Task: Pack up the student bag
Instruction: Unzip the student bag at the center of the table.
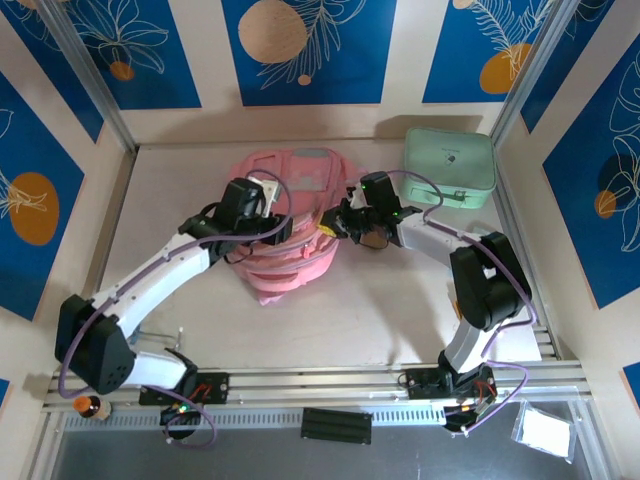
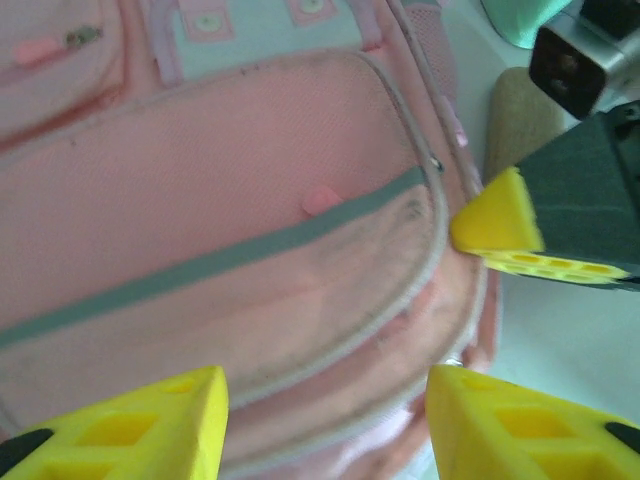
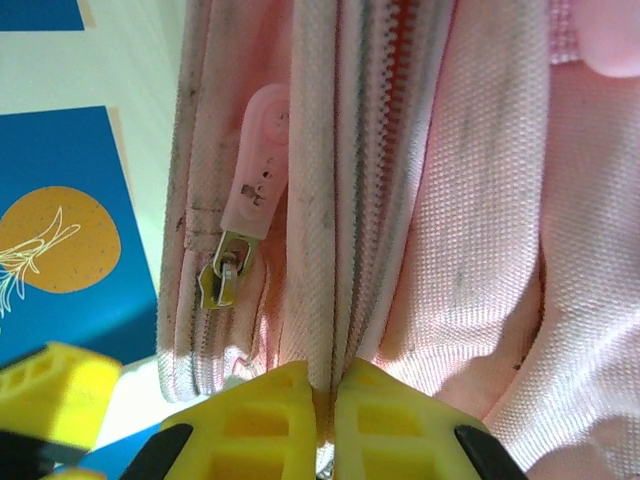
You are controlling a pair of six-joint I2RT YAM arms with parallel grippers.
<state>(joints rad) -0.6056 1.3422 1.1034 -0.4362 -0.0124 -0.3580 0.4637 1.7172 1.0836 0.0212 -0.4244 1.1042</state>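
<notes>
**Right jaws pinched on the zip seam, left jaws apart over the pocket**

My right gripper (image 3: 325,405) has its yellow fingers pressed together on a thin ridge of pink fabric beside the zip teeth of the student bag (image 1: 288,272). The zip pull (image 3: 252,165) hangs just left of that pinch, ungripped. My left gripper (image 2: 322,425) hovers over the bag's front pocket and its grey strip (image 2: 200,270), jaws apart and holding nothing. The bag lies mid-table (image 1: 380,300) between my two arms, with the mint case (image 1: 450,165) near it at the far right.

My worry is the grip: I judge it holds only a fold of seam, so a tug may slip off. It could also drag the whole soft bag, since nothing pins it down. If the pull tab was my target, I have caught cloth instead and the zip will not run. The two grippers also sit close together at the bag's edge, so a careless sweep could knock them together.
</notes>
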